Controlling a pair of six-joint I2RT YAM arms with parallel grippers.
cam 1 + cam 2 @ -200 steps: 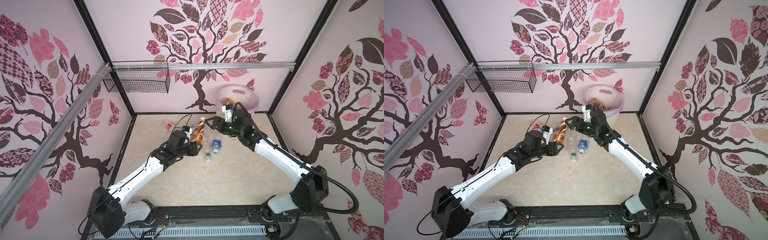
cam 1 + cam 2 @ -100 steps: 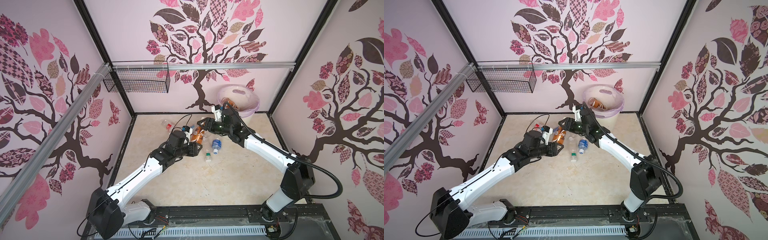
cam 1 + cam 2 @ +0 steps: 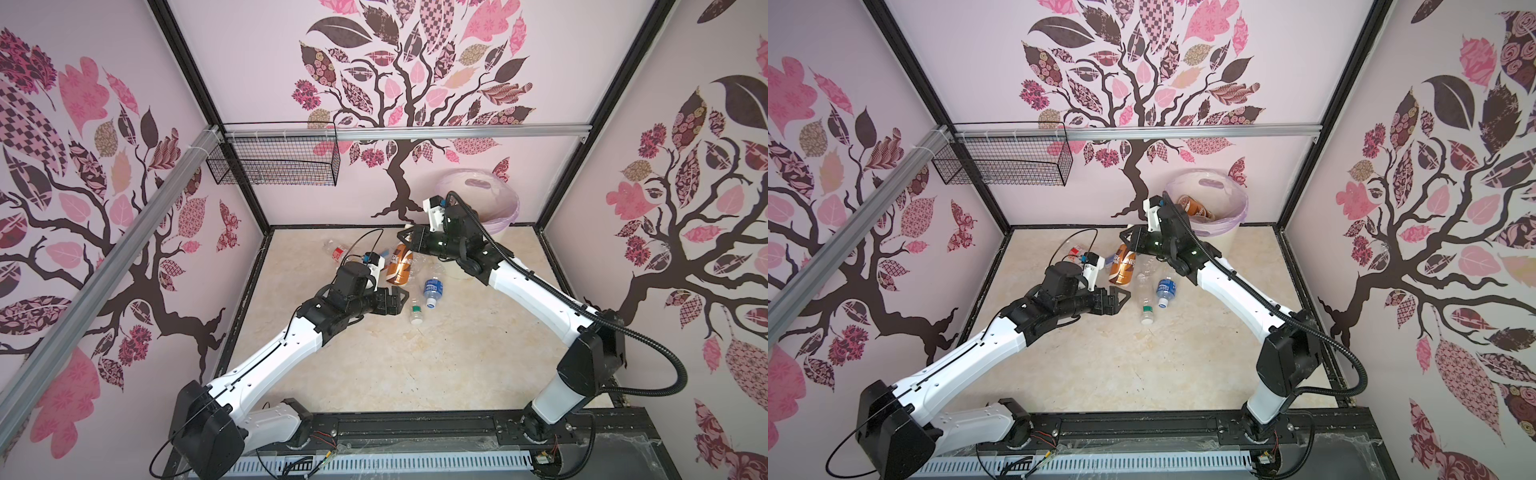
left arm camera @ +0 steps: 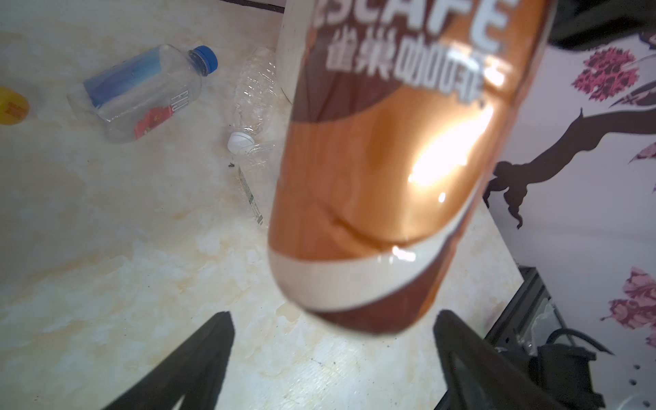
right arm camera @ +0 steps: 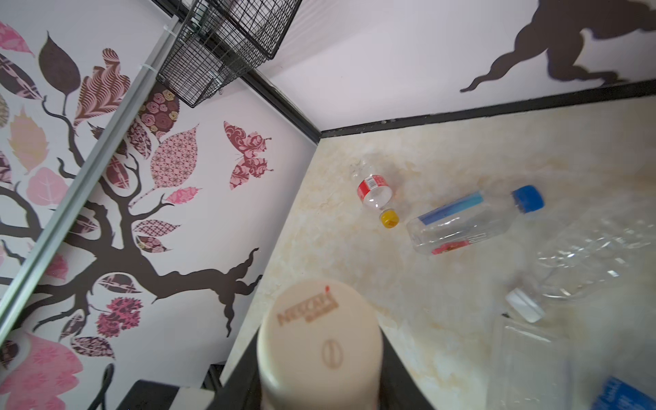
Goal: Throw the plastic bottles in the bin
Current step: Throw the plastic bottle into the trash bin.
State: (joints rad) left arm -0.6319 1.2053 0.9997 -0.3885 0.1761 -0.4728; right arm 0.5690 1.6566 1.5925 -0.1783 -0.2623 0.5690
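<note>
A brown-labelled plastic bottle (image 3: 400, 266) (image 3: 1124, 268) (image 4: 390, 159) hangs tilted, cap end up, near the back of the table. My right gripper (image 3: 409, 241) (image 3: 1131, 241) (image 5: 319, 372) is shut on its cream cap (image 5: 319, 340). My left gripper (image 3: 401, 301) (image 3: 1123, 297) (image 4: 333, 314) stands open just short of the bottle's base, both fingers clear of it. The cream bin (image 3: 494, 199) (image 3: 1225, 237) with a lilac bag stands in the back right corner behind the right arm, with brown bottles (image 3: 1192, 205) inside.
Loose bottles lie on the table: a blue-labelled one (image 3: 432, 289) (image 3: 1166, 291), a clear white-capped one (image 3: 415, 313) (image 3: 1146, 311), a red-labelled yellow-capped one (image 3: 337, 251) (image 5: 376, 193), a blue-capped one (image 4: 142, 88) (image 5: 472, 220), a crushed clear one (image 5: 585, 262). A wire basket (image 3: 274, 166) hangs back left.
My left gripper opened and let go of the brown-labelled bottle. My right gripper came over from the bin and closed on the bottle's cap.
</note>
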